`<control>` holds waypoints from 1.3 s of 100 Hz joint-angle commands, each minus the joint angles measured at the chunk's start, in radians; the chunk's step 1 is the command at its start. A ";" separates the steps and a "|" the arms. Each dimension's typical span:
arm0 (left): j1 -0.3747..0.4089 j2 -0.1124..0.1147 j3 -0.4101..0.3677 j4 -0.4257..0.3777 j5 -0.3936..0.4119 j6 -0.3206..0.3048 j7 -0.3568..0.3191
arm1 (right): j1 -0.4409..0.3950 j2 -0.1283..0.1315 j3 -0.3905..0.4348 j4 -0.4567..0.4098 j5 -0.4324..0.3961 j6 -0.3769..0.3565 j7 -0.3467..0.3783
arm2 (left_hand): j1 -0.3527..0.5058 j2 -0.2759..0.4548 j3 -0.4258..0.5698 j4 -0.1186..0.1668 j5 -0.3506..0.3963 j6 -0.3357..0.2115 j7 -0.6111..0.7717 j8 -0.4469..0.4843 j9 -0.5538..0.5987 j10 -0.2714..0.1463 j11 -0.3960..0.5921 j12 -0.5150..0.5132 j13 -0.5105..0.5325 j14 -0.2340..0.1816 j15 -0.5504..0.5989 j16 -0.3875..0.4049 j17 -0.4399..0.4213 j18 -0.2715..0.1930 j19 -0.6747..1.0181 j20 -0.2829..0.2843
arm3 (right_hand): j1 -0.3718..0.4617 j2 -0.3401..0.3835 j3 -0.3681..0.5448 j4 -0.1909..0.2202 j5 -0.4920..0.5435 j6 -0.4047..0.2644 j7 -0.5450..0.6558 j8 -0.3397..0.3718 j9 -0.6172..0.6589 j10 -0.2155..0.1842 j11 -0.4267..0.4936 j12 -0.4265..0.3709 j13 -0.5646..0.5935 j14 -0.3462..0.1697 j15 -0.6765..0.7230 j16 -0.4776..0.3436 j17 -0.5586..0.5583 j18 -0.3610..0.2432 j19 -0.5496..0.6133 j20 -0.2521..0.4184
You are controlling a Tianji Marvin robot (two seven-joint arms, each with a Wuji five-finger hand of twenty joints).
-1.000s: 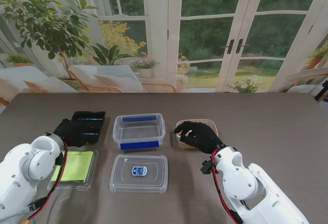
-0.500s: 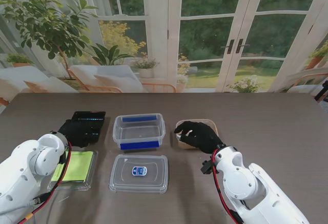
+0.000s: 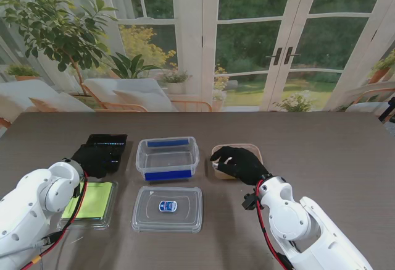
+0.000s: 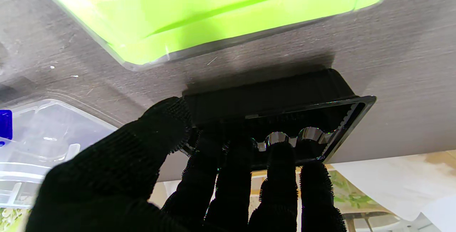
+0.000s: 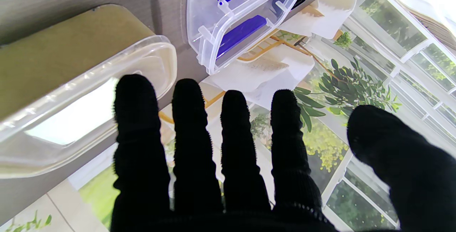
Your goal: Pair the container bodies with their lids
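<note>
A black container [image 3: 110,147] lies at the far left, and my left hand [image 3: 91,157] is closing on its near rim. In the left wrist view the fingers [image 4: 281,175] curl inside the black container [image 4: 285,93] while the thumb presses its outer wall. Nearer to me lies a green-and-clear flat piece [image 3: 92,201]. A clear box with blue clips [image 3: 168,157] stands in the middle, and a clear lid [image 3: 167,208] lies in front of it. My right hand [image 3: 242,164] hovers open, fingers spread, over a tan tub with a clear rim [image 5: 71,118].
The wooden table [image 3: 333,152] stretches to the right of my right arm. Its far edge [image 3: 197,113] meets a backdrop of windows and plants. In the right wrist view the blue-clipped box [image 5: 242,14] sits just beyond the tan tub [image 5: 64,46].
My left arm has shifted slightly and the left hand has settled closer onto the black container's rim. The right hand has barely moved over the tan tub.
</note>
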 commanded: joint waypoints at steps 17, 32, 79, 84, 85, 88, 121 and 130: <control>-0.012 -0.001 0.016 0.025 0.006 -0.020 0.026 | -0.001 -0.003 -0.004 0.004 0.005 -0.001 0.013 | 0.031 -0.061 0.066 -0.047 0.066 -0.016 0.097 0.039 0.095 0.008 0.066 0.079 0.114 -0.015 0.130 0.078 0.050 -0.017 0.171 0.011 | -0.035 0.001 -0.005 0.024 0.008 -0.013 0.005 0.003 -0.001 -0.017 -0.009 -0.014 -0.024 -0.013 -0.006 -0.013 -0.462 -0.017 0.009 0.003; -0.014 -0.001 0.025 0.035 0.011 -0.030 0.046 | 0.001 -0.004 -0.005 0.007 0.012 -0.001 0.013 | 0.065 -0.080 0.074 -0.070 0.102 -0.035 0.211 0.091 0.159 0.012 0.130 0.157 0.184 -0.008 0.238 0.150 0.092 -0.018 0.268 0.027 | -0.036 0.004 -0.005 0.024 0.009 -0.012 0.005 0.003 0.000 -0.015 -0.009 -0.014 -0.025 -0.012 -0.006 -0.014 -0.462 -0.015 0.012 0.004; -0.019 -0.003 0.036 0.051 0.014 -0.044 0.084 | 0.006 -0.007 -0.010 0.019 0.027 -0.005 0.010 | 0.207 -0.138 0.007 -0.124 0.129 -0.060 0.410 0.095 0.280 0.015 0.137 0.459 0.265 0.012 0.354 0.217 0.158 -0.027 0.347 0.055 | -0.038 0.013 -0.007 0.025 0.010 -0.008 0.005 0.003 0.006 -0.012 -0.009 -0.014 -0.021 -0.009 -0.005 -0.013 -0.463 -0.015 0.013 0.004; -0.021 -0.003 0.038 0.054 0.010 -0.046 0.088 | 0.006 -0.007 -0.010 0.019 0.029 -0.005 0.010 | 0.210 -0.137 0.006 -0.124 0.128 -0.061 0.412 0.093 0.282 0.015 0.136 0.466 0.266 0.013 0.357 0.220 0.159 -0.027 0.350 0.057 | -0.038 0.014 -0.007 0.025 0.010 -0.005 0.005 0.003 0.008 -0.011 -0.009 -0.014 -0.021 -0.009 -0.006 -0.013 -0.463 -0.014 0.013 0.004; -0.021 -0.003 0.038 0.055 0.009 -0.047 0.088 | 0.006 -0.007 -0.011 0.019 0.029 -0.005 0.010 | 0.210 -0.137 0.005 -0.124 0.129 -0.062 0.413 0.093 0.283 0.015 0.136 0.467 0.266 0.013 0.358 0.220 0.158 -0.027 0.351 0.057 | -0.039 0.014 -0.008 0.025 0.010 -0.005 0.005 0.003 0.009 -0.009 -0.009 -0.014 -0.021 -0.009 -0.006 -0.013 -0.463 -0.014 0.013 0.004; -0.021 -0.004 0.040 0.055 0.007 -0.048 0.089 | 0.006 -0.007 -0.011 0.020 0.031 -0.004 0.011 | 0.218 -0.135 -0.005 -0.122 0.128 -0.063 0.425 0.088 0.287 0.014 0.121 0.483 0.266 0.012 0.362 0.223 0.158 -0.029 0.353 0.058 | -0.038 0.015 -0.007 0.025 0.010 -0.006 0.005 0.003 0.007 -0.008 -0.009 -0.014 -0.021 -0.008 -0.006 -0.013 -0.463 -0.014 0.013 0.004; -0.020 -0.003 0.053 0.047 0.005 -0.071 0.089 | 0.007 -0.007 -0.011 0.022 0.038 -0.004 0.013 | 0.216 -0.128 -0.009 -0.121 0.126 -0.060 0.430 0.082 0.297 0.016 0.117 0.495 0.271 0.013 0.363 0.224 0.160 -0.033 0.352 0.058 | -0.039 0.022 -0.011 0.025 0.011 -0.003 0.004 0.003 0.012 -0.008 -0.009 -0.014 -0.019 -0.005 -0.005 -0.013 -0.463 -0.014 0.013 0.004; -0.016 -0.003 0.048 0.038 0.012 -0.082 0.090 | 0.007 -0.008 -0.011 0.022 0.040 -0.003 0.014 | 0.219 -0.127 -0.011 -0.122 0.129 -0.061 0.434 0.081 0.303 0.015 0.118 0.499 0.276 0.011 0.366 0.225 0.164 -0.031 0.355 0.059 | -0.040 0.023 -0.011 0.025 0.010 -0.003 0.004 0.003 0.011 -0.006 -0.010 -0.014 -0.018 -0.005 -0.005 -0.013 -0.462 -0.013 0.013 0.004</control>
